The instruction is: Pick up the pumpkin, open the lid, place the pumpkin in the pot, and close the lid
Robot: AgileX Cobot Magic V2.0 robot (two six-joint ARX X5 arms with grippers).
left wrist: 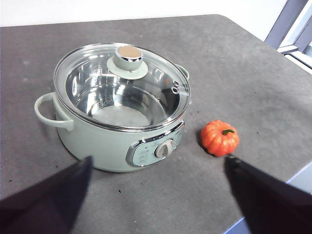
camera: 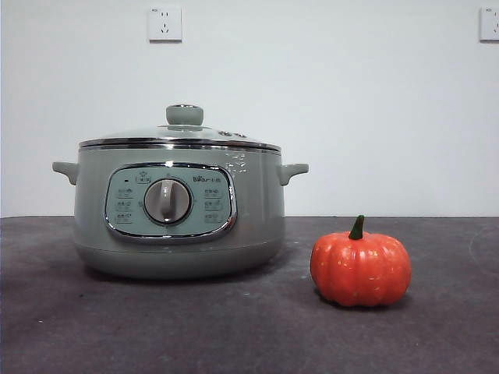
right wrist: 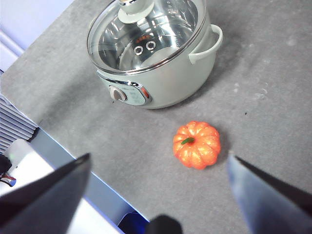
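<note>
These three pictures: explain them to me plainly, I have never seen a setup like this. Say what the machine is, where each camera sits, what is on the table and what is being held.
The machine is a robot with two arms at a dark grey table. One picture looks level across the table from the front. The other two come from cameras on the arms' wrists, looking down; the black wedges at their bottom edges are each arm's own claw, the left claw and the right claw. Both are wide open, above the table, and hold nothing.

On the table stands a large round pale green electric pot with a dial. Its glass lid with a chrome rim and green knob is on, and the steel inside looks empty. Beside the pot, not touching it, sits a small glossy orange toy pumpkin, upright.
</note>
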